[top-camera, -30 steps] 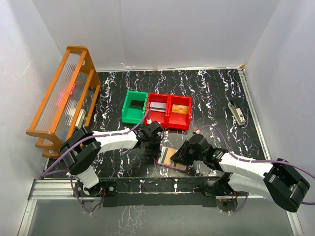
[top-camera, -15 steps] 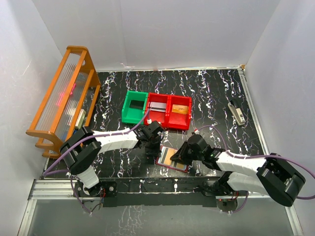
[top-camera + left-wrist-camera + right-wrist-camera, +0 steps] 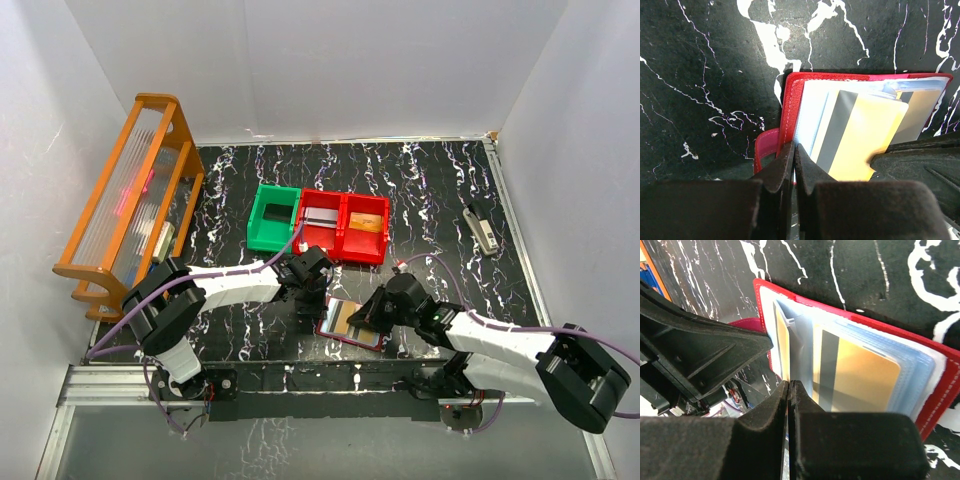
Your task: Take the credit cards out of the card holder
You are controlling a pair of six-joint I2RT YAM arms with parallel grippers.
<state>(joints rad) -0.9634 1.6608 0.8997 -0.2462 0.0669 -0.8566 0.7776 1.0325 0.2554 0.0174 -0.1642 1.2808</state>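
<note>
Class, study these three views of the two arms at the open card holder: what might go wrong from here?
1. The right gripper is shut at the clear sleeves, beside the gold card; it may tug a sleeve, not a card.
2. The card holder lies near the front edge of the table; if the left gripper, shut at its red cover, slips, a pull could drag it off.
</note>
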